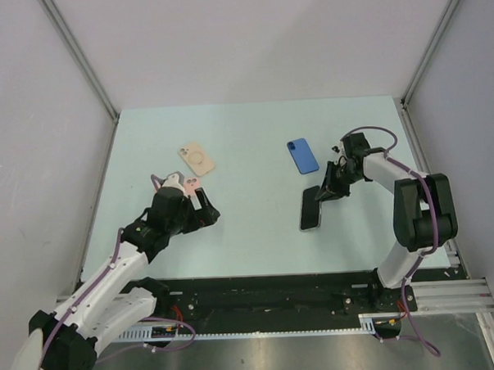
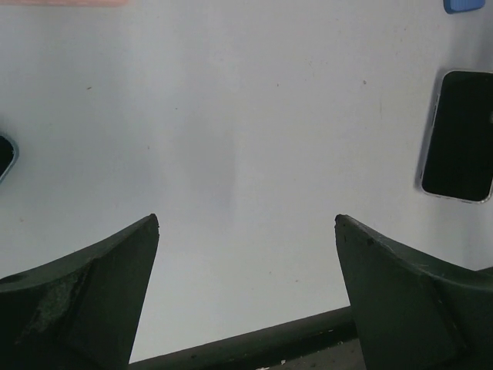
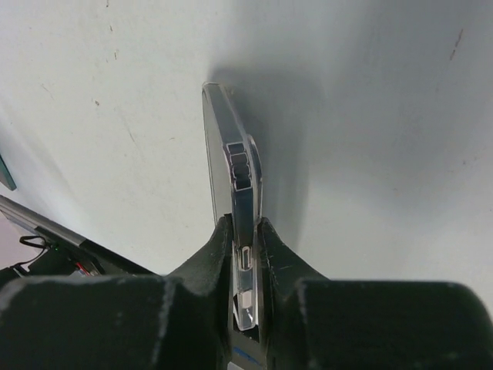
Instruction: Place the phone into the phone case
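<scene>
Holding the phone: we find the right fingers (image 1: 326, 187) pinching the phone (image 1: 311, 209) at its far end, one finger on each face.
Phone: black screen up, right of centre on the worktop (image 1: 253, 127). The right wrist view shows us only its thin edge between the fingers. We cannot tell whether its near end touches the worktop.
Left fingers (image 1: 205, 205): spread wide with nothing between them, over bare worktop left of centre.
Phone case (image 1: 197, 158): beige with a ring on it, lying flat just far of the left fingers and well apart from the phone.
Blue item (image 1: 302, 155): a flat rectangle just far of the phone. We cannot tell whether it is a case or a phone.
</scene>
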`<state>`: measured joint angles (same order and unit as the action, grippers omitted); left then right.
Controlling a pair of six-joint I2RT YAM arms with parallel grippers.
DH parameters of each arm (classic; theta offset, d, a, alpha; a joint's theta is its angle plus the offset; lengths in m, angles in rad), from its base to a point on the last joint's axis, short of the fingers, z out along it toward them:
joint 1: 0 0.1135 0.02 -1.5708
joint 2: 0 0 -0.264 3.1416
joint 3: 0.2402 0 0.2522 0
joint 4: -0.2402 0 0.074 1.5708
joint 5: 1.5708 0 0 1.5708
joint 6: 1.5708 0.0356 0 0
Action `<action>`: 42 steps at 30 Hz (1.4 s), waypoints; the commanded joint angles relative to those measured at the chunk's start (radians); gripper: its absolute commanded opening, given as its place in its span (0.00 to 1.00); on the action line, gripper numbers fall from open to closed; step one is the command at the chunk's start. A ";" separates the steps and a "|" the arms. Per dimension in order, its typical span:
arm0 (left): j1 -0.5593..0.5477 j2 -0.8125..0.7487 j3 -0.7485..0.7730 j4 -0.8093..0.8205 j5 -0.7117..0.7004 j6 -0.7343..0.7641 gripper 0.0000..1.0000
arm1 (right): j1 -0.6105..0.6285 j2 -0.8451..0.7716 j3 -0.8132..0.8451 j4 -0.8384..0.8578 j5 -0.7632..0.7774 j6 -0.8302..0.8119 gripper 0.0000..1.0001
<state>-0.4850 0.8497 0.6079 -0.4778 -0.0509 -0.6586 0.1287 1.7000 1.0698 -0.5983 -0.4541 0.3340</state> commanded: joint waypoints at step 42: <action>0.359 0.241 -0.026 -0.105 -0.345 -0.374 0.92 | 0.103 -0.066 0.056 0.136 0.023 -0.006 0.34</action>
<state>-0.1589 1.0626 0.5850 -0.6365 -0.3408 -1.0203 0.1726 1.7206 1.1496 -0.5327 -0.3977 0.2905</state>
